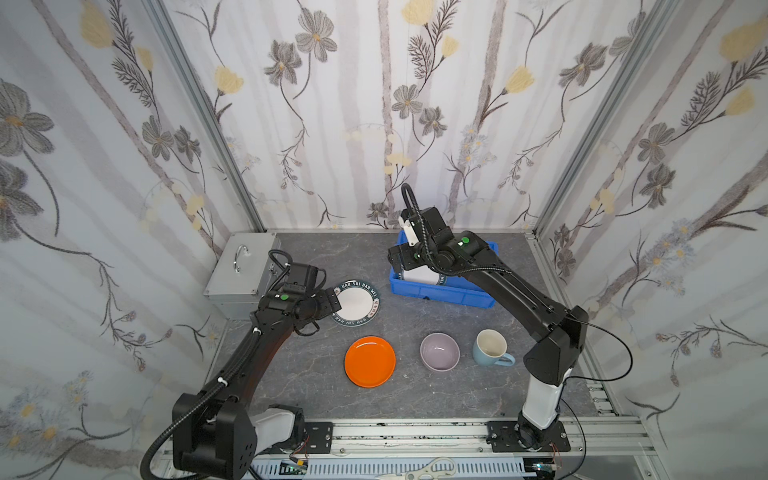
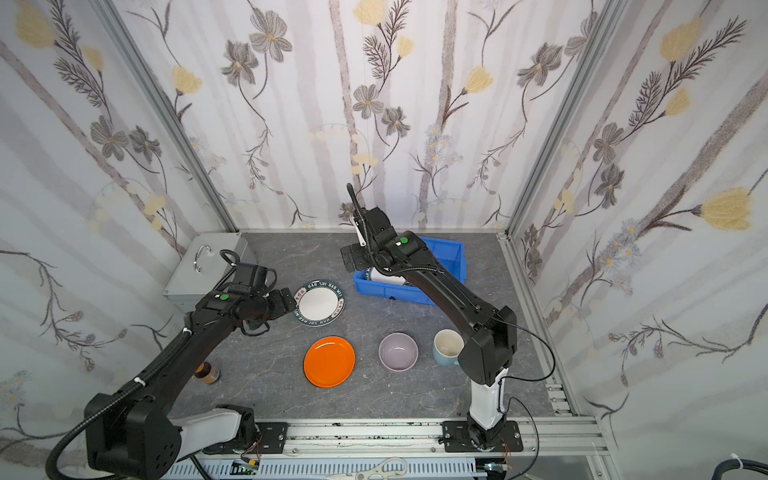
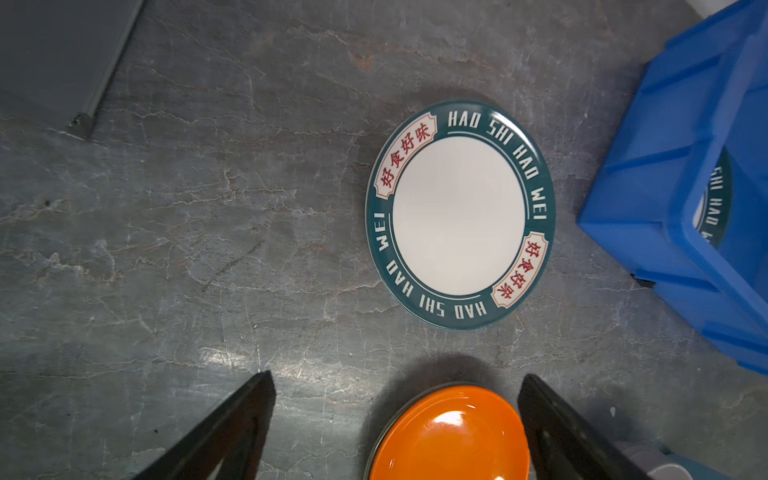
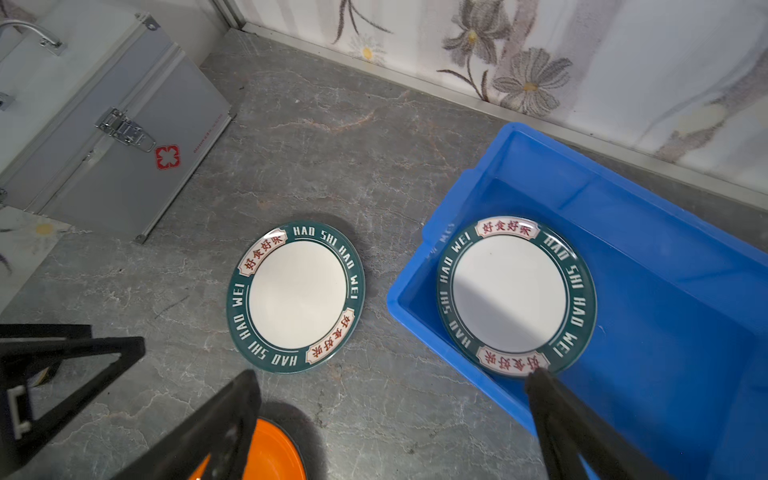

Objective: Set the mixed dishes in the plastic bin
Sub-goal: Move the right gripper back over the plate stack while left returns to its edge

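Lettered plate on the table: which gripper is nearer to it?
Left. The left gripper is at the edge of the lettered plate; the right gripper hangs over the blue bin, farther off.

Bright blue plastic bin (image 1: 440, 291), low-walled with a lipped rim, at the back right of the bench (image 1: 332, 253). Flat on its floor, toward one end: first lettered plate (image 4: 509, 293), white with a dark-green rim reading HAO SHI HAO WEI. Second lettered plate (image 1: 356, 302), same pattern, flat on the bench left of the bin, apart from it. Nearer the front, in a row, all apart: orange plate (image 1: 370, 361); lilac bowl (image 1: 439, 351), upright, empty; pale-blue mug (image 1: 491, 347), upright, cream inside, handle to the right.
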You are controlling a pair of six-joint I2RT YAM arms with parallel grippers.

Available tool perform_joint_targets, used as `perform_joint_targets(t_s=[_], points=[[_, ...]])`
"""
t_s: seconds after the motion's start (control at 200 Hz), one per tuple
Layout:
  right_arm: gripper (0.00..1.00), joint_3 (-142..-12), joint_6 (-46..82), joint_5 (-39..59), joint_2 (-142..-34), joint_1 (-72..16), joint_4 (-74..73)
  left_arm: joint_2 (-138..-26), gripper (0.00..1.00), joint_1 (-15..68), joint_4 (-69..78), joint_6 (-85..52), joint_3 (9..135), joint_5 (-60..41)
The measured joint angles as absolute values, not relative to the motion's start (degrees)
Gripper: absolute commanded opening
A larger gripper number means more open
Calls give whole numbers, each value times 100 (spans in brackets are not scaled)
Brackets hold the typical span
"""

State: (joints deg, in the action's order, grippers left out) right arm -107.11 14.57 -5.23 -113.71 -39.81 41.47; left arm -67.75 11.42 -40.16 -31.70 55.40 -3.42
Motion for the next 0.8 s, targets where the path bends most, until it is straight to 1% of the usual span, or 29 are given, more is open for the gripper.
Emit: perform_joint_targets(t_s=[0.015, 0.03, 0.04, 0.045, 0.05, 0.055, 0.06, 0.065, 0.085, 0.09, 0.1, 0.11, 0.125, 0.13, 0.135, 0.14, 0.145, 0.15, 0.155, 0.16, 0.175, 0.25, 0.355, 0.4, 0.565, 0.639, 0.704, 0.804], points=[[90, -10661, 1459, -517, -11351, -3970, 4123, -6718, 94, 1142, -4021, -3183, 5531, -322], [82, -10530, 1481, -489, -11303, -3944, 4086, -6670, 94, 1142, -4027, -3197, 5522, -307], [81, -10444, 1492, -480, -11277, -3933, 4053, -6657, 94, 1142, -4036, -3201, 5520, -301], [78, -10405, 1496, -473, -11266, -3929, 4040, -6622, 93, 1142, -4045, -3203, 5516, -294], [78, -10405, 1496, -473, -11266, -3929, 4040, -6622, 93, 1142, -4045, -3203, 5516, -294], [75, -10328, 1503, -451, -11246, -3922, 4014, -6600, 93, 1142, -4056, -3210, 5511, -287], [75, -10298, 1509, -443, -11240, -3920, 4001, -6589, 93, 1142, -4058, -3214, 5511, -283], [73, -10263, 1520, -438, -11231, -3918, 3990, -6580, 93, 1142, -4062, -3216, 5509, -281], [69, -10092, 1568, -373, -11190, -3916, 3948, -6543, 92, 1142, -4091, -3232, 5505, -259], [66, -10071, 1577, -357, -11187, -3916, 3948, -6530, 92, 1142, -4101, -3240, 5505, -252], [65, -10022, 1594, -329, -11179, -3918, 3953, -6510, 92, 1142, -4123, -3247, 5505, -242], [61, -9948, 1610, -290, -11168, -3924, 3942, -6493, 92, 1142, -4139, -3258, 5505, -233], [59, -9843, 1627, -215, -11146, -3942, 3907, -6471, 92, 1142, -4163, -3273, 5505, -217], [54, -9817, 1632, -191, -11142, -3944, 3896, -6466, 92, 1142, -4167, -3277, 5505, -215], [54, -9782, 1638, -169, -11135, -3948, 3883, -6455, 92, 1142, -4180, -3284, 5505, -209], [51, -9732, 1649, -128, -11124, -3955, 3844, -6451, 92, 1142, -4182, -3286, 5505, -207], [51, -9732, 1649, -128, -11124, -3955, 3844, -6451, 91, 1142, -4182, -3286, 5505, -207], [48, -9679, 1647, -99, -11109, -3964, 3828, -6440, 91, 1142, -4191, -3293, 5505, -202], [46, -9644, 1647, -51, -11098, -3970, 3817, -6434, 91, 1142, -4198, -3297, 5505, -196], [46, -9607, 1649, -25, -11089, -3977, 3802, -6427, 91, 1142, -4206, -3299, 5505, -191], [42, -9504, 1667, 43, -11061, -3990, 3754, -6410, 90, 1146, -4224, -3306, 5502, -176], [33, -9043, 1758, 432, -10897, -4056, 3540, -6357, 85, 1153, -4300, -3345, 5474, -137], [36, -8486, 1876, 899, -10770, -4139, 3116, -6359, 78, 1153, -4390, -3347, 5441, -93], [37, -8326, 1905, 1050, -10770, -4178, 3004, -6434, 74, 1151, -4397, -3339, 5457, -82], [36, -8197, 2014, 1448, -11002, -4318, 2593, -7129, 59, 1149, -4298, -3107, 5662, -91], [37, -8344, 2097, 1608, -11360, -4327, 2521, -7553, 53, 1098, -4147, -2945, 5717, -161], [37, -8624, 2154, 1675, -11736, -4335, 2526, -7902, 46, 1007, -4047, -2808, 5765, -187], [37, -9192, 2204, 1741, -12241, -4375, 2569, -8392, 44, 858, -3935, -2585, 5972, -314]])
